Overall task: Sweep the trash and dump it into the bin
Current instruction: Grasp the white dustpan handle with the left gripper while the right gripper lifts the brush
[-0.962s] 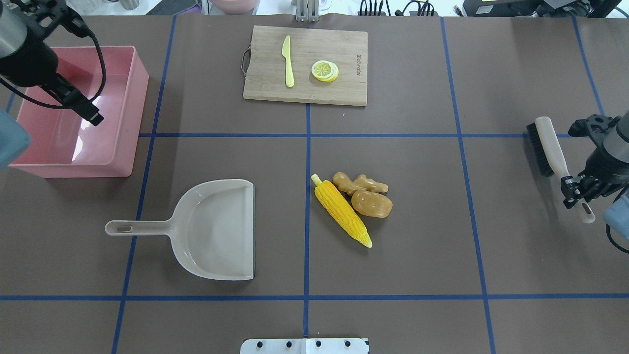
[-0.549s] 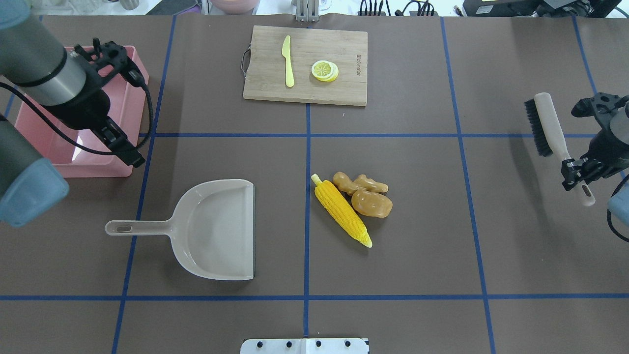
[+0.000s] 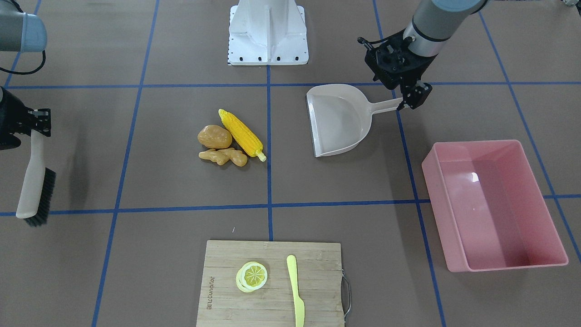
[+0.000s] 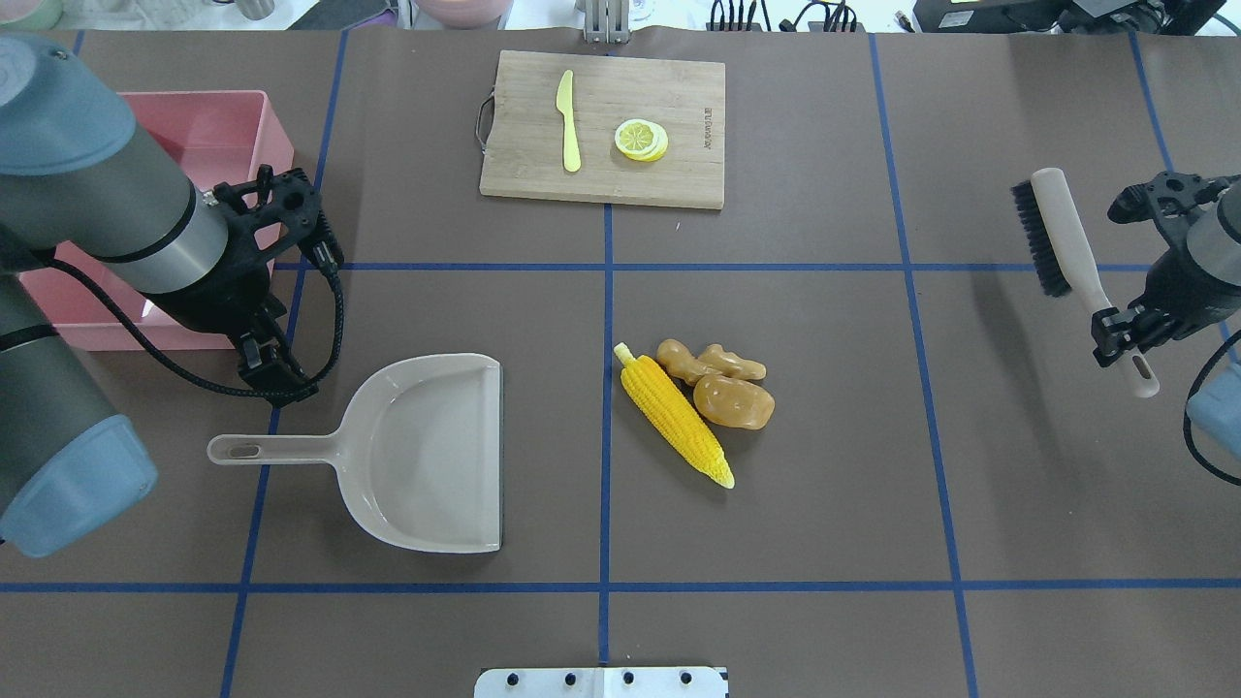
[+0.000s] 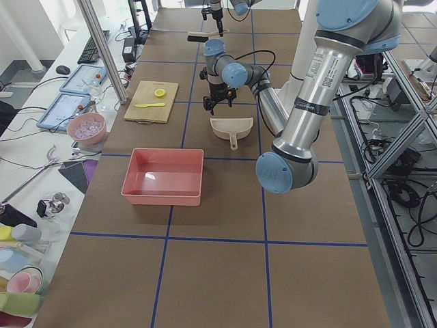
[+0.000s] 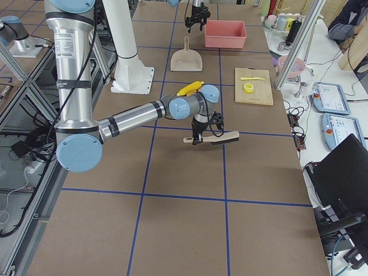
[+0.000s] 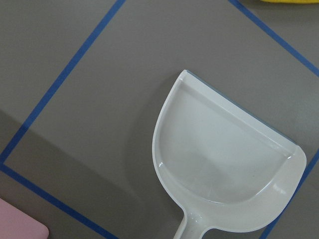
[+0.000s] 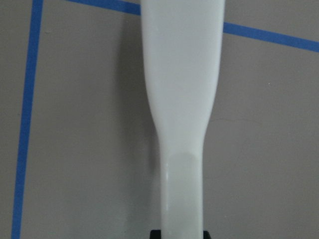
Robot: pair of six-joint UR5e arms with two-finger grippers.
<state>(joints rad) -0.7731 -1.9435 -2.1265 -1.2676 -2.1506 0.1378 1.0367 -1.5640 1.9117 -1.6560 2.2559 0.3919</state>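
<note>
The trash lies together right of centre: a yellow corn cob (image 4: 676, 417), a brown potato (image 4: 734, 401) and a tan ginger root (image 4: 708, 362). The pink bin (image 4: 247, 121) stands at the far left, partly hidden by my left arm; it looks empty in the front-facing view (image 3: 494, 204). The beige dustpan (image 4: 427, 456) lies flat, its mouth toward the trash. My left gripper (image 4: 276, 373) hovers just beyond the dustpan's handle and looks open and empty. My right gripper (image 4: 1120, 334) is shut on the handle of a beige brush (image 4: 1062, 242), held above the table at the far right.
A wooden cutting board (image 4: 679, 184) at the far middle carries a lemon slice (image 4: 640, 139) and a pale yellow knife (image 4: 568, 121). The robot's white base plate (image 4: 601, 682) sits at the near edge. Blue tape lines cross the brown table.
My left arm has swung from over the bin down to the dustpan's handle. My right gripper has carried the brush a little farther from me and inward.
</note>
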